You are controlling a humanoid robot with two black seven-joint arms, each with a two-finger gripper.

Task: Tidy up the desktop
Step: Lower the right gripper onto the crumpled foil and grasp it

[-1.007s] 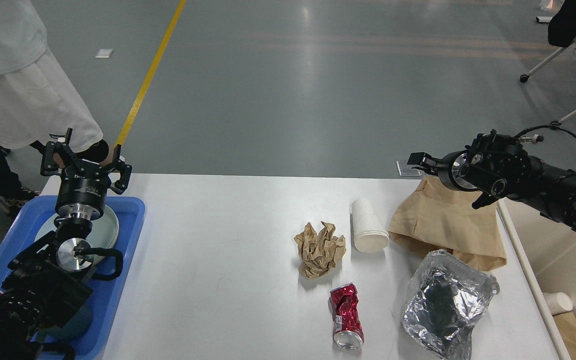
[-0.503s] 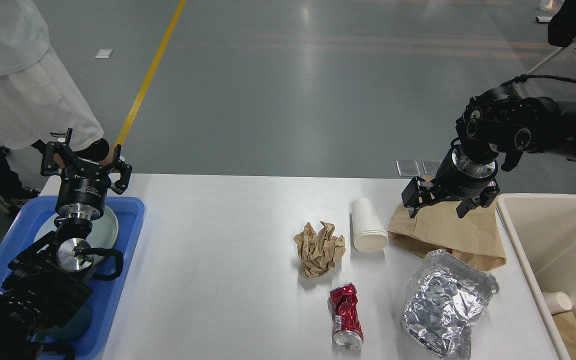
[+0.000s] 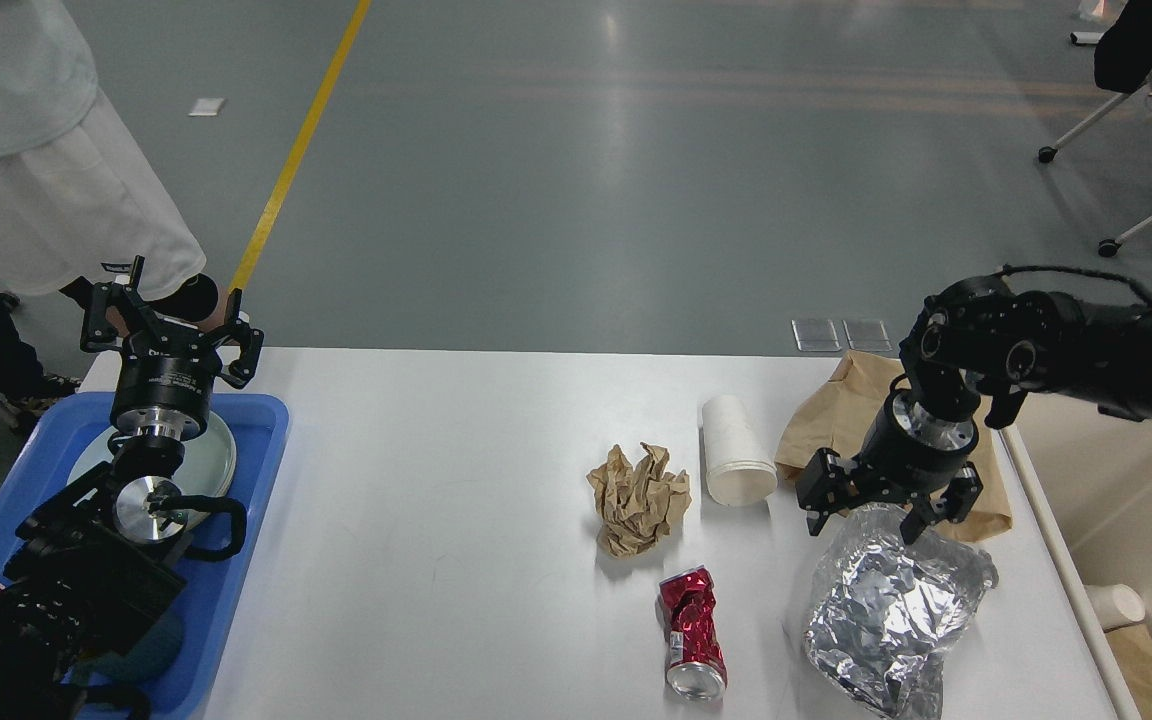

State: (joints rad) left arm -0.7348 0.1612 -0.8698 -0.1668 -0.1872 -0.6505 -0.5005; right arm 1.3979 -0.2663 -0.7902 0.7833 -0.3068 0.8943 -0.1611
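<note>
Desktop (image 3: 436,500) strewn with litter, grey floor (image 3: 576,180) beyond.

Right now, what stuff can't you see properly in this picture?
Head view only:
- Brown bag: its near part is hidden behind the right gripper.
- Foil: the bottom edge of the picture cuts it off.
- Plate in the blue tray: mostly covered by the left arm.
- Bin: cut by the right edge, so most of its inside is out of view.
- Person: only clothes show; the top edge cuts off the rest.
</note>
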